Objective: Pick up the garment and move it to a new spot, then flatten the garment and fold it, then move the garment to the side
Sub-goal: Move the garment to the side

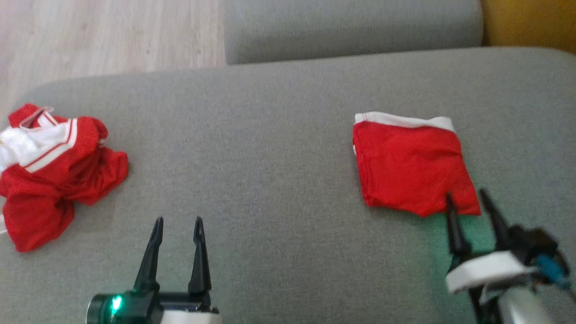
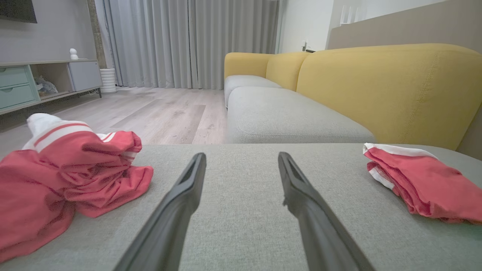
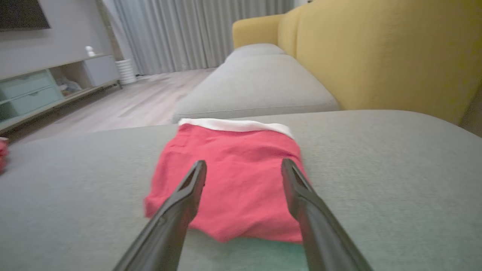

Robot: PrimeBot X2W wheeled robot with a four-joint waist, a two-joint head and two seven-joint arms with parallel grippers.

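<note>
A crumpled red garment with white striped trim (image 1: 58,180) (image 2: 75,169) lies in a heap at the left end of the grey seat cushion (image 1: 270,148). At the right lies a second red garment with a white band (image 1: 409,164) (image 2: 425,184) (image 3: 233,150), folded into a flat rectangle. My left gripper (image 1: 177,222) (image 2: 241,158) is open over bare cushion, to the right of the heap and apart from it. My right gripper (image 1: 465,194) (image 3: 244,163) is open, its tips at the near edge of the folded garment, holding nothing.
A second grey seat cushion (image 1: 351,27) (image 2: 286,120) lies beyond this one, with the yellow sofa back (image 2: 388,90) (image 3: 384,56) along the right. Wooden floor (image 1: 103,36) runs past the cushion's far-left edge. A low cabinet (image 2: 37,82) stands across the room.
</note>
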